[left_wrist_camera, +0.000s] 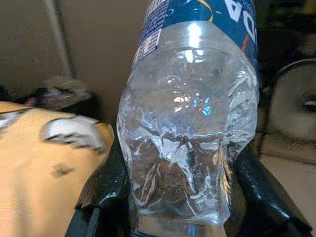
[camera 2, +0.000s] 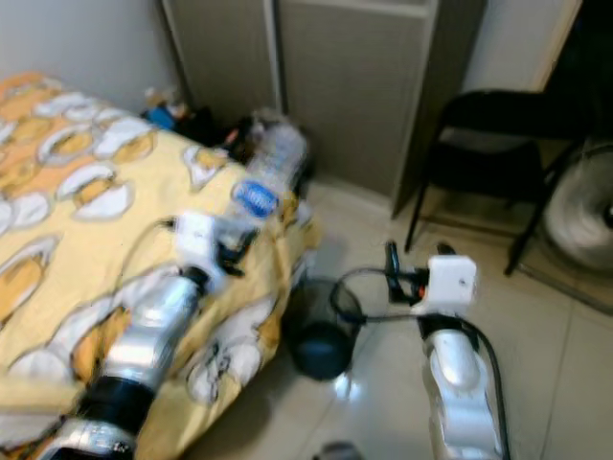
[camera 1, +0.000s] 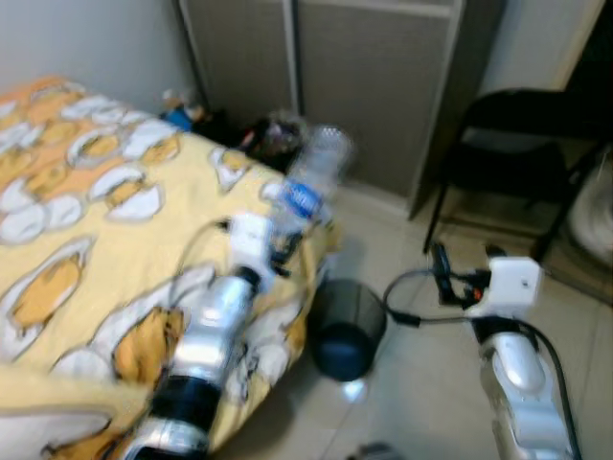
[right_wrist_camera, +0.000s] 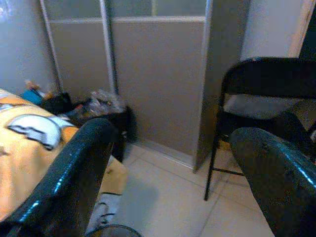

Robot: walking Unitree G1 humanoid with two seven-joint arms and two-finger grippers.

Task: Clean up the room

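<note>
Bottle (camera 1: 311,182) in hand, we pinch it low on its crumpled body with our left gripper (camera 1: 287,228), holding it above the corner of the bed (camera 1: 86,201). Our right gripper (camera 1: 466,266) hangs spread and empty over the floor. We judge the carry is underway; next we must swing the bottle over the black bin (camera 1: 345,326) just below and release.

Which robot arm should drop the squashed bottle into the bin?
Probably the left. Its gripper already holds the crumpled clear plastic bottle with the blue label over the edge of the yellow patterned bed, and the dark round bin stands just below. The right gripper is open and empty.
</note>
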